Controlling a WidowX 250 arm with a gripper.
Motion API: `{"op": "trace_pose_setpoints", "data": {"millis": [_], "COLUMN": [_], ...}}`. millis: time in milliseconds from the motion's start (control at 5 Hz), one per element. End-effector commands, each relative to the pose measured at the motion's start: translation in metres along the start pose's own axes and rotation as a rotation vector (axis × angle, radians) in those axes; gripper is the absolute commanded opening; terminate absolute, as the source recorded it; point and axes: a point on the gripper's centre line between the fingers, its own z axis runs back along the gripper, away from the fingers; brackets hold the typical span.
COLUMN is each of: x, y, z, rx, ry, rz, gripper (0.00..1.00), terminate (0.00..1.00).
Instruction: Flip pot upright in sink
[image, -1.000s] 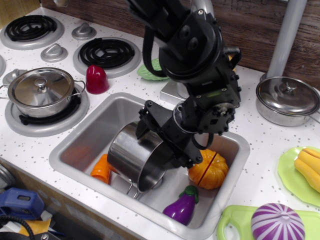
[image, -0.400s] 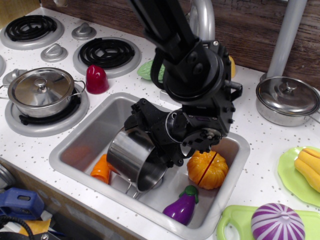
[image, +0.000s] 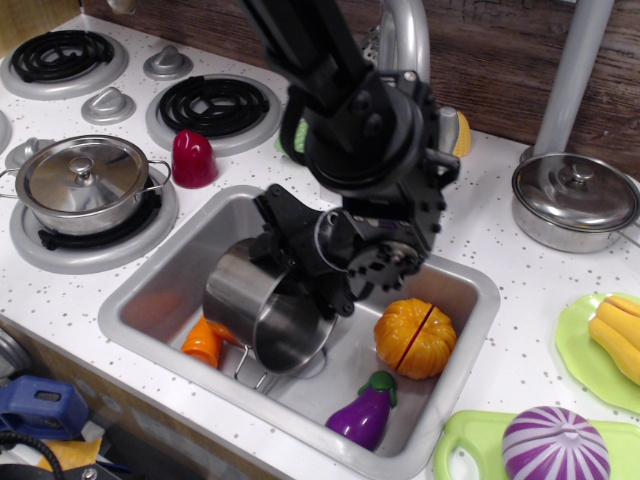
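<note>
The small shiny steel pot (image: 252, 308) is in the sink (image: 160, 285), tilted on its side with its open mouth facing the front right and a wire loop handle hanging below. My black gripper (image: 300, 275) is shut on the pot's upper rim and holds it tipped above the sink floor. The arm hides the back of the pot and part of the basin.
In the sink lie an orange pumpkin (image: 414, 338), a purple eggplant (image: 362, 409) and an orange piece (image: 202, 341) under the pot. A lidded pot (image: 82, 183) sits on the left burner, a red item (image: 193, 158) beside it, another lidded pot (image: 575, 198) at right, and the faucet (image: 405, 35) behind.
The gripper and pot have shifted left and turned, so the pot's mouth now faces more toward the front and up. The other items have not moved.
</note>
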Motion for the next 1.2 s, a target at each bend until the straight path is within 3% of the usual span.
{"op": "trace_pose_setpoints", "data": {"millis": [0,200,400,600,1000], "x": [0.002,0.004,0.004,0.003,0.002], "y": [0.000,0.003,0.006,0.008,0.010], "z": [0.004,0.005,0.001,-0.005,-0.007], "rx": [-0.107,-0.204,-0.216,-0.351,-0.349], "ry": [-0.015,-0.001,-0.009,-0.008,-0.029], "rz": [0.048,0.067,0.051,0.059,0.014], "gripper": [1.00,0.00,1.00,1.00,1.00], "terminate": [0.00,0.00,0.00,0.00,0.00]}}
